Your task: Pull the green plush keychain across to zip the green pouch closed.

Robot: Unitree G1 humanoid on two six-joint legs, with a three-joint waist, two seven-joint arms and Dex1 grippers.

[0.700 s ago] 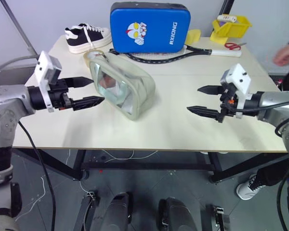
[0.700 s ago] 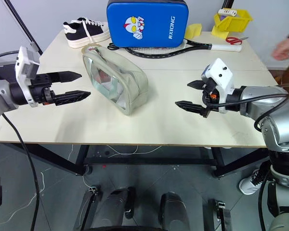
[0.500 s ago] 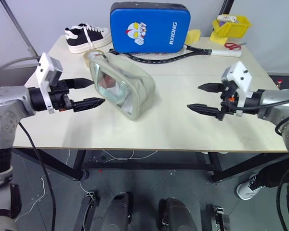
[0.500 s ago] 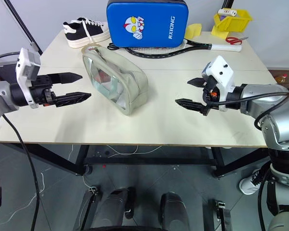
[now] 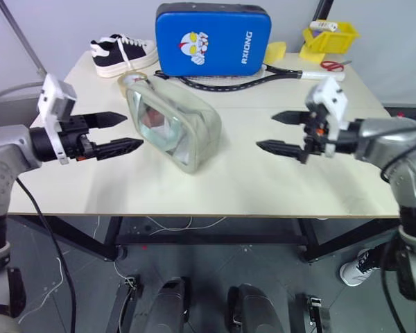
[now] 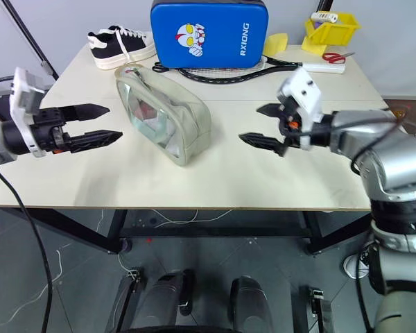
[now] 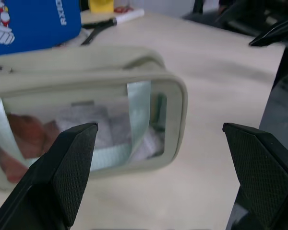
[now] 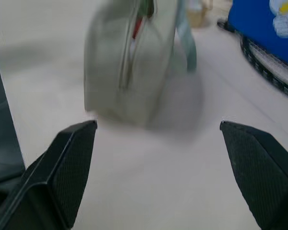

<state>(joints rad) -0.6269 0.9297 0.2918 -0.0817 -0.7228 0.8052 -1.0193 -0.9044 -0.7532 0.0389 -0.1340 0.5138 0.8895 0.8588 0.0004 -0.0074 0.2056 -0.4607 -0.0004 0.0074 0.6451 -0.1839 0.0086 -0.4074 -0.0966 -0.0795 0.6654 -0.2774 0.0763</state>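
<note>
1. Approach stage: the pouch (image 5: 173,125) lies on the table (image 5: 263,173) between the two pincers, touched by neither, its zip not yet drawn

2. Left pincer (image 5: 118,132), fingers spread wide and empty, hovers just beside the pouch's clear window, which faces it in the left wrist view (image 7: 86,129)

3. Right pincer (image 5: 277,132), fingers likewise apart and holding nothing, points at the pouch's near end from well apart; ahead of it the zip seam (image 8: 129,52) runs away along the top, gaping with red showing inside

4. The keychain cannot be made out for certain; a small pale lump (image 5: 128,78) sits at the pouch's far end, beyond both pincers, near the sneaker (image 5: 121,54)

5. Judged next: one pincer must steady the pouch while the other reaches the far end, closes on the plush and draws it along the seam toward the near end

6. A blue case (image 5: 213,38) stands behind, clear of the work
</note>
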